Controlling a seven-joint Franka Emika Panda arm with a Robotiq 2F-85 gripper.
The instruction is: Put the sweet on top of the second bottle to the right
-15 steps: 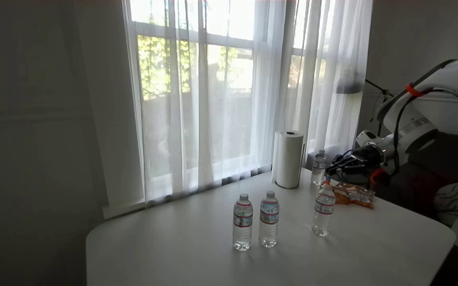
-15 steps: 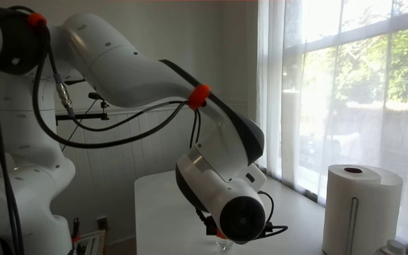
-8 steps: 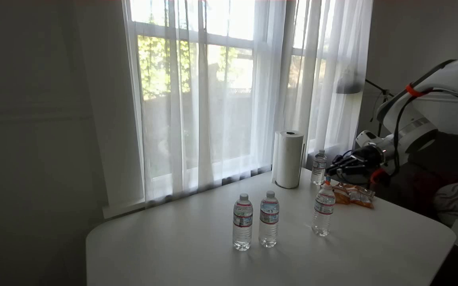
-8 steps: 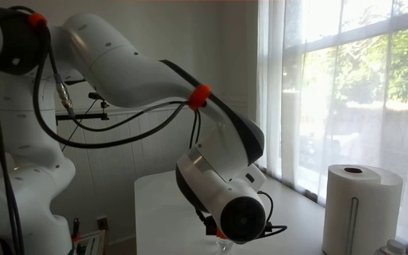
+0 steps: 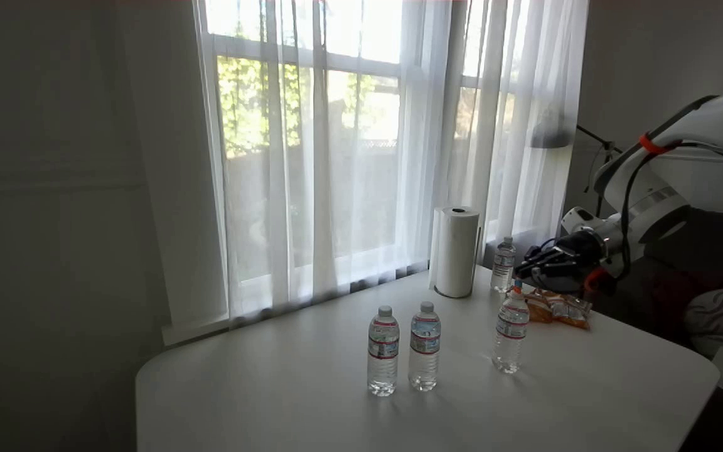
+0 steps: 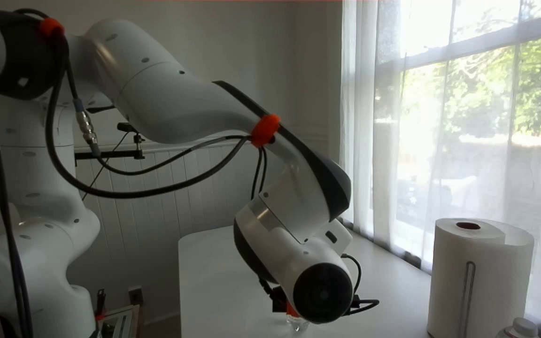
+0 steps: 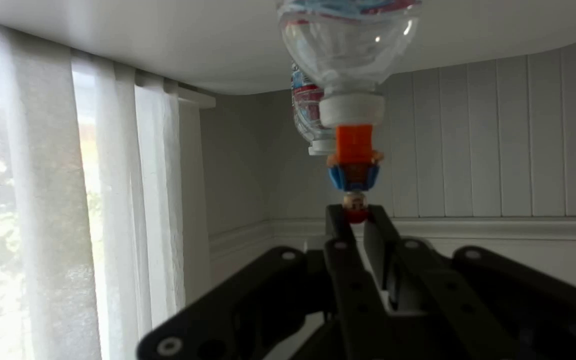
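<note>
The sweet (image 7: 354,142) is a tiny piece with orange feet, blue sides and a red-topped head, like a toy figure. My gripper (image 7: 356,214) is shut on its head end. In the wrist view, which stands upside down, its orange feet meet the white cap (image 7: 352,110) of a clear water bottle (image 7: 350,45); I cannot tell whether a hair's gap is left. In an exterior view the sweet (image 5: 516,289) sits right at the top of that bottle (image 5: 511,333), with my gripper (image 5: 519,271) just above. In an exterior view the wrist (image 6: 322,293) hides the gripper.
Two bottles stand nearer the front, one left (image 5: 383,351) and one beside it (image 5: 424,348). Another bottle (image 5: 504,263) stands at the back near a paper towel roll (image 5: 456,251). Orange bags (image 5: 562,307) lie behind the gripped sweet. A curtained window (image 5: 330,157) borders the table (image 5: 261,402).
The arm has come down very slightly. The bottles have not moved, and the sweet stays at the gripper's tips.
</note>
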